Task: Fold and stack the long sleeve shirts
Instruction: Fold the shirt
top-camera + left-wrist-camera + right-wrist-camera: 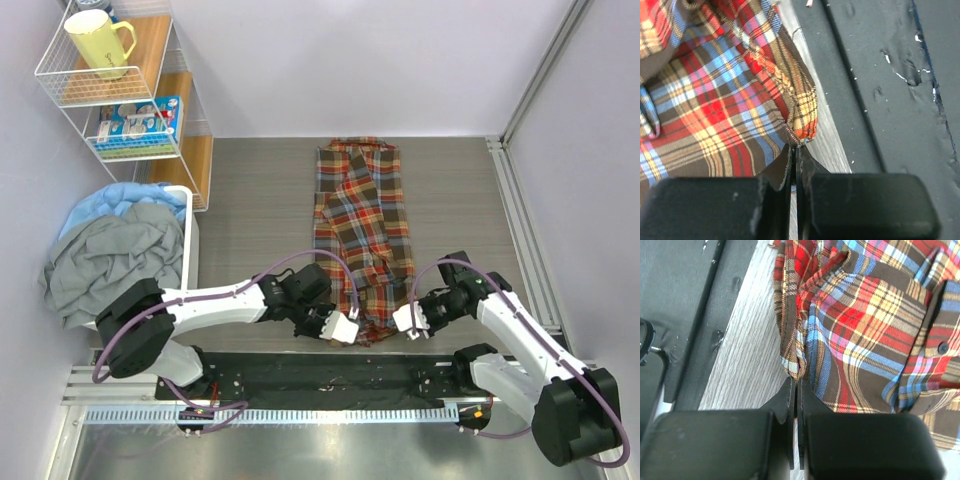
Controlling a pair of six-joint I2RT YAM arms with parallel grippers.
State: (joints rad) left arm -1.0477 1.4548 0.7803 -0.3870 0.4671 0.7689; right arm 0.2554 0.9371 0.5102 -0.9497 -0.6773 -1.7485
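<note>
A red, brown and yellow plaid long sleeve shirt [362, 230] lies folded into a long narrow strip down the middle of the table. My left gripper [345, 329] is at its near left corner, shut on the shirt's corner [802, 131]. My right gripper [410, 322] is at the near right corner, shut on the shirt's edge [796, 371]. In both wrist views the fabric [875, 325] runs straight into the closed fingertips.
A white bin [188, 240] heaped with grey and blue clothes [115, 250] stands at the left. A wire shelf [125, 90] with a yellow mug [98, 42] is at the back left. A black mat [300, 375] lies along the near edge.
</note>
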